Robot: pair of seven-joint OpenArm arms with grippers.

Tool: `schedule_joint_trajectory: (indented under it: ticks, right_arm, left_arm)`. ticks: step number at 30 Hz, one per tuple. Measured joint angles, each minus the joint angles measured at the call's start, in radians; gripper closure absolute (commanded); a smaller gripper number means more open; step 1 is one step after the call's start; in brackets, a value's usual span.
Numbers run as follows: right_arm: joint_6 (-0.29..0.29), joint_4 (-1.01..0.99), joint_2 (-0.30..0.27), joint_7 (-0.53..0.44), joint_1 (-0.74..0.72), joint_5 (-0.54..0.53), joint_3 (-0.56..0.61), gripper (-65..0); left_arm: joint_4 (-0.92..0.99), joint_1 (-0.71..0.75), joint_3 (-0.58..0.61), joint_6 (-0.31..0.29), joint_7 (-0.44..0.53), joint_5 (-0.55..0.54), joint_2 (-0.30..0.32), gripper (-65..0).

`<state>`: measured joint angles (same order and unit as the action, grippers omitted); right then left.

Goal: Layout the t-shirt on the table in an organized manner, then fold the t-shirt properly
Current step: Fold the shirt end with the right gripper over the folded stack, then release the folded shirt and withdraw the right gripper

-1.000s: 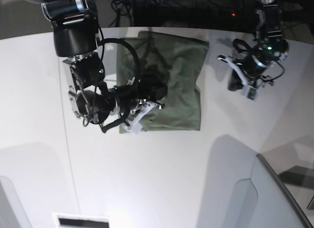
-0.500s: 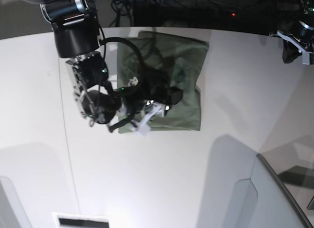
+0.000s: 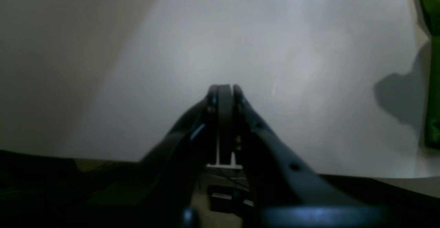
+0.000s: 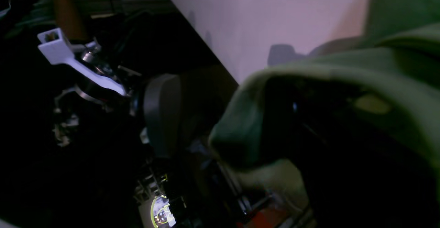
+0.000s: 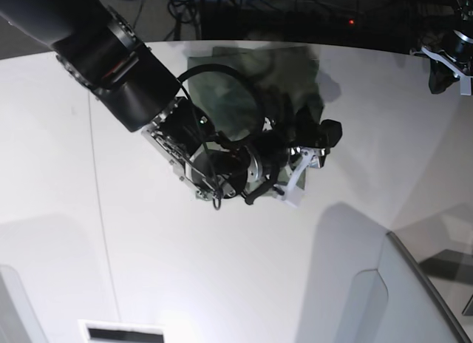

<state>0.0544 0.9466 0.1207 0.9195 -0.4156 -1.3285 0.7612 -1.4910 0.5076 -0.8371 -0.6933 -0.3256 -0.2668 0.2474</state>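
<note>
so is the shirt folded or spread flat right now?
Folded. The t-shirt sits as a compact doubled bundle at the table's far edge; the right wrist view shows cloth draped over the right gripper.

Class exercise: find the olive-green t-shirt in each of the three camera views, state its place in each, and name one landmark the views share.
Base: the t-shirt lies at the top centre of the table, partly hidden under the right arm.
Left wrist: only a green strip along the right edge.
Right wrist: it fills the right half, draped close over the camera.
Shared landmark: the white table, visible in all three.
</note>
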Motion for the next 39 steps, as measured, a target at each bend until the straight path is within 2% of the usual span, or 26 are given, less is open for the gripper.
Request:
schedule_joint_trajectory:
  ticks: [3,4,7,9,16,18,21,23,24,26,28,31,34,39]
  right_arm:
    - [-0.002,0.002,0.000,0.013,-0.005,-0.011,0.000,-36.8]
    - [-0.022,0.002,-0.002,0.037,-0.008,-0.010,0.000,-36.8]
    - [-0.152,0.003,-0.005,0.055,-0.012,-0.016,0.000,-36.8]
    - [-0.202,0.003,-0.010,0.078,-0.013,-0.016,0.000,-36.8]
    - [-0.212,0.046,-0.024,0.088,-0.007,-0.010,0.000,-36.8]
    - [-0.211,0.139,-0.053,0.088,0.000,-0.016,0.001,-36.8]
    - [-0.211,0.286,-0.133,0.061,0.021,-0.022,-0.002,-36.5]
    - [-0.230,0.345,-0.198,0.027,0.050,-0.010,-0.004,-31.8]
    - [-0.266,0.359,-0.227,-0.006,0.071,-0.008,-0.004,-27.3]
    - [-0.346,0.373,-0.288,-0.033,0.122,0.000,-0.010,-13.4]
    - [-0.377,0.389,-0.325,-0.036,0.173,0.004,-0.043,0.0]
    - [-0.373,0.412,-0.336,-0.037,0.219,0.001,-0.094,-1.8]
    - [-0.369,0.399,-0.345,-0.042,0.231,0.002,-0.122,0.0]
    - [-0.370,0.292,-0.372,-0.050,0.237,0.101,-0.182,0.0]
  left_arm:
    - [0.000,0.000,0.000,0.000,0.000,0.000,0.000,0.0]
    - [0.000,0.000,0.000,0.000,0.000,0.000,0.000,0.0]
    - [0.000,0.000,0.000,0.000,0.000,0.000,0.000,0.0]
    - [0.000,0.000,0.000,0.000,0.000,0.000,0.000,0.0]
    - [0.000,0.000,0.000,0.000,0.000,0.000,0.000,0.0]
    - [0.001,0.000,0.000,0.000,0.000,0.000,0.001,0.0]
    - [0.002,0.000,0.000,0.000,0.000,0.000,0.003,0.0]
    - [0.002,-0.002,0.001,0.000,0.000,0.000,0.001,0.0]
    - [0.002,-0.003,0.001,0.000,0.000,0.001,0.001,0.0]
    - [0.002,-0.002,0.006,0.000,0.000,0.000,0.003,0.0]
    - [0.002,0.002,0.048,0.007,0.000,0.002,0.008,0.0]
    - [-0.012,0.000,0.116,0.000,0.000,0.001,0.002,0.0]
    - [-0.044,-0.008,0.197,0.004,-0.003,0.003,0.003,0.0]
    - [-0.060,-0.037,0.253,-0.002,0.001,-0.003,-0.006,0.0]
